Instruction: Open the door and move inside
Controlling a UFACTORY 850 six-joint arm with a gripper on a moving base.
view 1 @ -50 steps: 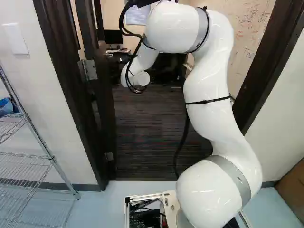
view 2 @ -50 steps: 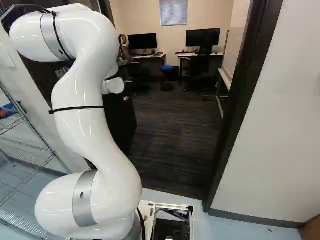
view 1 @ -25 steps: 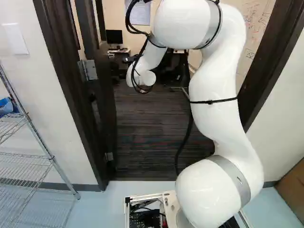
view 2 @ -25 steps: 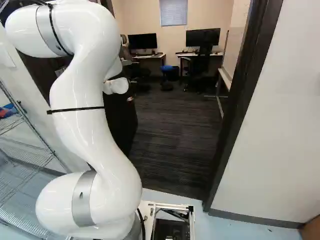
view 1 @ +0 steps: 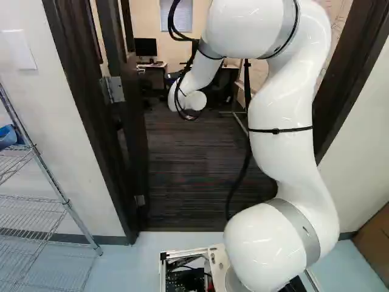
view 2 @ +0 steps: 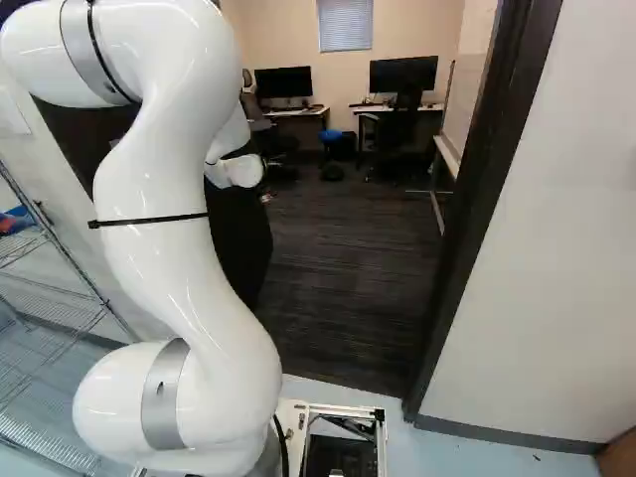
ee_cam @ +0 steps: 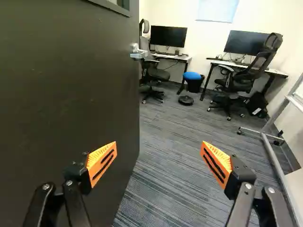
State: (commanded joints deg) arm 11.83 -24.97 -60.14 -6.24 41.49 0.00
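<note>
The door (ee_cam: 71, 90) stands swung well open into the room, over the carpet's left edge, its handle (ee_cam: 138, 53) ahead of the pincer (ee_cam: 159, 144) and untouched. Our pincer is spread, with nothing between its fingers, and one finger is near the door's face. The opening part looks done; what is left, we judge, is the drive in. We should first ease the pincer a little off the panel and keep the arm (view 1: 279, 152) tucked, so that neither finger scrapes. Then we would line the base (view 1: 217, 261) up with the middle of the carpet's near edge and roll straight and slowly, minding the hinge-side frame (view 1: 88, 115) and the opposite frame (view 2: 477, 199), where the elbow could clip. Should the door drift back, the arm could fend it off. Further in, we would steer clear of the metal stand (ee_cam: 277, 165) by the carpet's right edge.

Against the earlier pictures, the wrist end has shifted rightward in both base views, away from the hinge side, and the elbow has drawn back nearer us. The door keeps its place against its frame, and the base has not moved.
</note>
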